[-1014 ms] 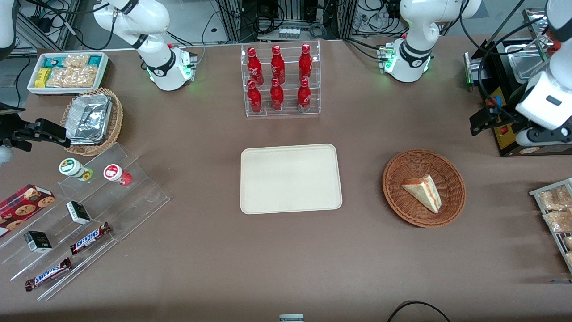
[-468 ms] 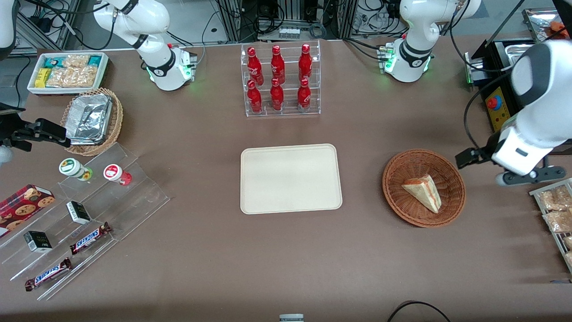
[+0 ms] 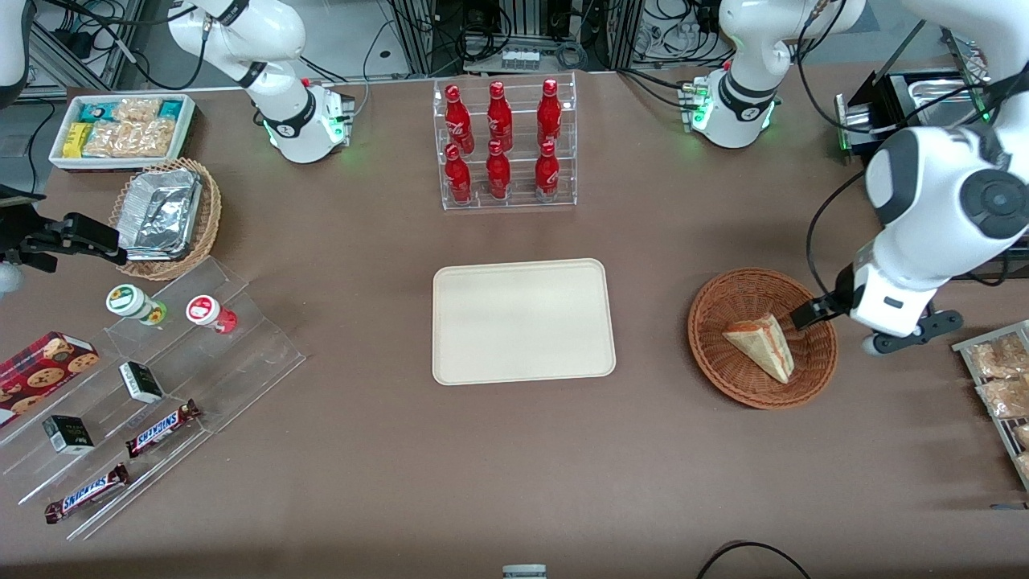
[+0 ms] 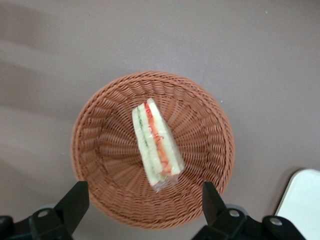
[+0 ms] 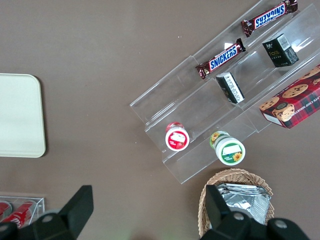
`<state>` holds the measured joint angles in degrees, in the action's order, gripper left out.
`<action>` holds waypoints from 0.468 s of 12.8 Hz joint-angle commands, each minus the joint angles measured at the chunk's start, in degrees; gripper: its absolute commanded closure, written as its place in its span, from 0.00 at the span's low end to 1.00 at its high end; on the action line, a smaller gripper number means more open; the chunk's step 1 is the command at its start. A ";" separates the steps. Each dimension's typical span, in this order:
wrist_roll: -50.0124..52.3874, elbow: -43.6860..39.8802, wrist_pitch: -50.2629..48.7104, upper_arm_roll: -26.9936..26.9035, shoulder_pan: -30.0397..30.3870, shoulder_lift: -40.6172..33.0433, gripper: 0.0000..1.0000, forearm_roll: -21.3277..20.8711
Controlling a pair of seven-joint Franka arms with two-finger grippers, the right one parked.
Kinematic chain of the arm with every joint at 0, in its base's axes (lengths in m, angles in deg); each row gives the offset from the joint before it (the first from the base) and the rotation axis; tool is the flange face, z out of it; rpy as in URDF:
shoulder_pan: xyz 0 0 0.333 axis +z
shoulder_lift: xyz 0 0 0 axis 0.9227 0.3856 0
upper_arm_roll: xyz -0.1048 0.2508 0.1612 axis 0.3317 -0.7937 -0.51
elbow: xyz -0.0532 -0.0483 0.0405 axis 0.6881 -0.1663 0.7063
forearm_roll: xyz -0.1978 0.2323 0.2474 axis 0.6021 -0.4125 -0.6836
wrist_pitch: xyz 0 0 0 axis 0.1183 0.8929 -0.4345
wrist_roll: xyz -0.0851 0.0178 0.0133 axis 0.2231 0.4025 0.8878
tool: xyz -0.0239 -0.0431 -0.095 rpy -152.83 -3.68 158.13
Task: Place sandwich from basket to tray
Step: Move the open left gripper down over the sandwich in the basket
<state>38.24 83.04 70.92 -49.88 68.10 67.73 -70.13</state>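
The sandwich (image 3: 762,344), a pale wedge in clear wrap with red and green filling, lies in the round reddish-brown basket (image 3: 721,375). My gripper (image 3: 810,313) hangs above the basket's rim at the working arm's end, open, with nothing between its fingers. In the left wrist view the sandwich (image 4: 155,145) rests in the middle of the basket (image 4: 97,150), and the gripper (image 4: 144,205) has its black fingers (image 4: 75,200) spread about as wide as the basket. The cream tray (image 3: 522,322) lies bare beside the basket, toward the parked arm, and one corner of the tray (image 4: 306,200) shows in the wrist view.
A rack of red bottles (image 3: 502,145) stands farther from the camera than the tray. A black appliance (image 3: 888,137) and a wire rack of snack packets (image 3: 998,378) sit near the working arm. Acrylic shelves (image 3: 161,386) and a foil-filled wicker basket (image 3: 165,213) lie toward the parked arm's end.
The left arm has swung down from beside the black appliance toward the basket, bringing its gripper over the basket's rim. The sandwich, basket and tray have not moved.
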 commanded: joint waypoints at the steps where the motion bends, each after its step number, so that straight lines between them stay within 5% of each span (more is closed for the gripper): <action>1: 8.79 3.30 7.24 1.00 -0.51 0.92 0.00 -0.82; 6: 16.55 11.49 20.54 1.54 -0.52 2.59 0.00 -0.82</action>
<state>51.99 92.92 89.22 -48.35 67.58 70.13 -70.13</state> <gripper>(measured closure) 0.000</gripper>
